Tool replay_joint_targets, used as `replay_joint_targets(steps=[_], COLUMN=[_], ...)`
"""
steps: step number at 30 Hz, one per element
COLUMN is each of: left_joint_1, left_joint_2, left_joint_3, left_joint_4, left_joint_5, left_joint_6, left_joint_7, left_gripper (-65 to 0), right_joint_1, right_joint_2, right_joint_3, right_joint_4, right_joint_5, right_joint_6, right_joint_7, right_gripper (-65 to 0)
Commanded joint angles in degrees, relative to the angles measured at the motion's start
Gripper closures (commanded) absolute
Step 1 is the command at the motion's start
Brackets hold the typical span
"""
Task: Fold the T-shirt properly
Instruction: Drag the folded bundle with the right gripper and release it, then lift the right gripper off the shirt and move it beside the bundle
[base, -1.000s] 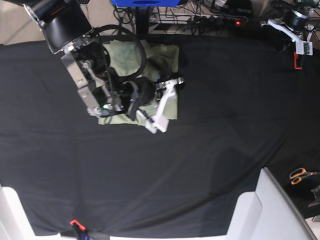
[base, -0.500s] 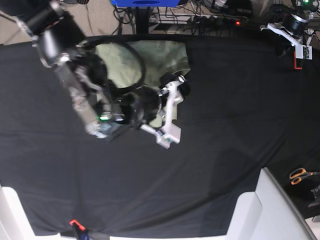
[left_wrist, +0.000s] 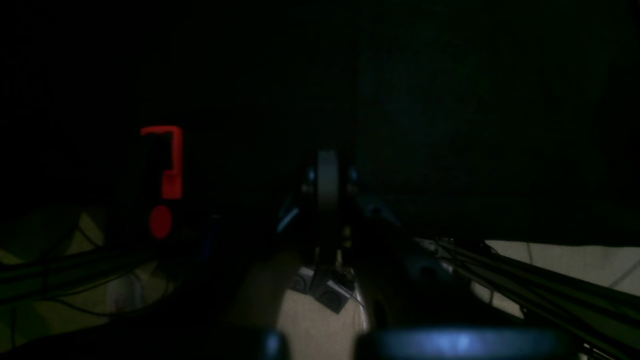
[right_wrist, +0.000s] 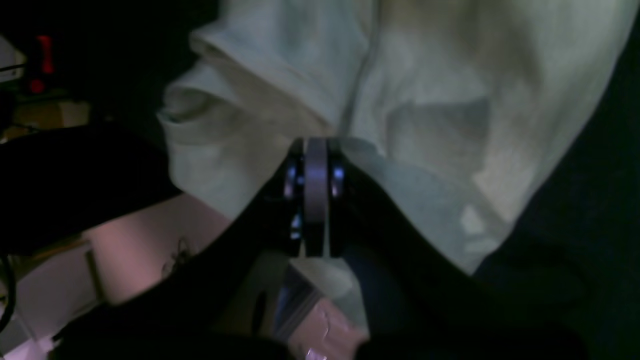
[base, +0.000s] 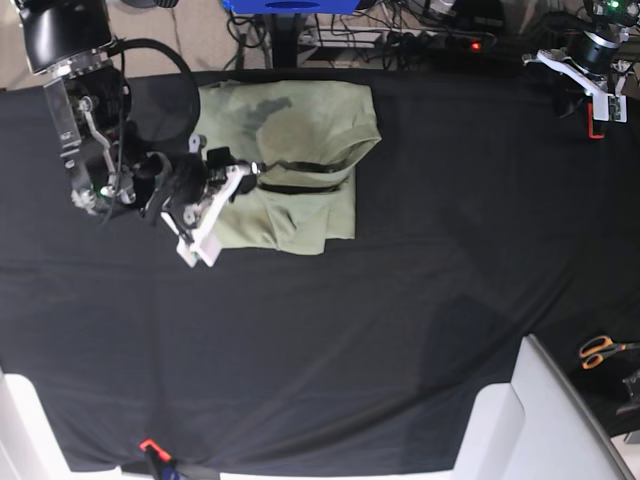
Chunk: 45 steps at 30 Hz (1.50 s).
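Your right gripper (base: 205, 215) just moved across the T-shirt (base: 290, 160) and snapped closed, empty, looks like. The shirt's now only partly folded on the desk (base: 400, 330). Left gripper (base: 585, 85) sits closed, parked far off.

Robotics lab, black cloth table (base: 400, 330), power strip (base: 440, 42), tangled cables (base: 395, 12), scissors (base: 600, 351)

Soft, matt cotton-like weave on the T-shirt (base: 290, 170), rumpled into creases (paler and faintly fuzzy up close (right_wrist: 425, 100)). Flat, light-swallowing matt fabric across the black cloth surface (base: 400, 330). Smooth white plastic on the right gripper (base: 205, 225), bare shiny metal up its arm (base: 70, 120). Glossy orange plastic on the scissors' (base: 600, 351) handles.
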Motion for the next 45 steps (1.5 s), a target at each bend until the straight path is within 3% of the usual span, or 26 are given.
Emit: replay_joint_targets(steps=[1,6,16,25,30,32,36,38,42,45], left_joint_1=[0.50,0.68,0.77,0.77,0.77,0.77,0.94,0.94,0.59,0.59], left_joint_2=[-0.69,-0.78,-0.78,-0.78,-0.78,-0.86,-0.78,-0.51,-0.42,-0.42], left_joint_3=[-0.37,-0.37,-0.37,-0.37,-0.28,-0.37,-0.11,-0.02,1.56,4.64], left_joint_4=[0.98,0.98,0.98,0.98,0.98,0.98,1.07,0.98,0.63,0.98], left_joint_5=[-0.74,-0.74,-0.74,-0.74,-0.74,-0.74,-0.74,-0.74,-0.74,-0.74], left_joint_6=[-0.08,-0.08,-0.08,-0.08,-0.08,-0.08,-0.08,-0.08,-0.08,-0.08], left_joint_7=[-1.27,-1.27,-1.27,-1.27,-1.27,-1.27,-1.27,-1.27,-1.27,-1.27], left_gripper=[0.0,0.0,0.0,0.0,0.0,0.0,0.0,0.0,0.0,0.0], right_joint_1=[1.01,2.77,12.44,22.63,24.92,24.92,21.40,16.66,8.31,3.03], right_joint_2=[0.23,0.14,-2.23,-9.53,-11.90,-11.55,-3.64,-0.47,1.29,1.73], right_joint_3=[0.16,-1.24,-15.05,-25.68,-27.44,-27.27,-26.30,-22.34,-17.33,-15.92], right_joint_4=[-0.63,-6.96,-16.28,-23.75,-26.66,-25.60,-15.23,-9.16,-3.71,-4.06], right_joint_5=[0.68,0.59,0.68,0.59,0.59,0.59,1.03,1.12,0.76,0.68], right_joint_6=[0.25,2.98,3.06,3.06,3.06,3.06,2.89,2.89,2.89,2.89], right_joint_7=[1.46,3.92,10.78,11.66,11.57,11.13,11.13,10.52,8.23,10.43], right_gripper=[-0.3,-0.3,-0.2,-0.2,-0.2,-0.2,-0.2,-0.2,-0.2,-0.2])
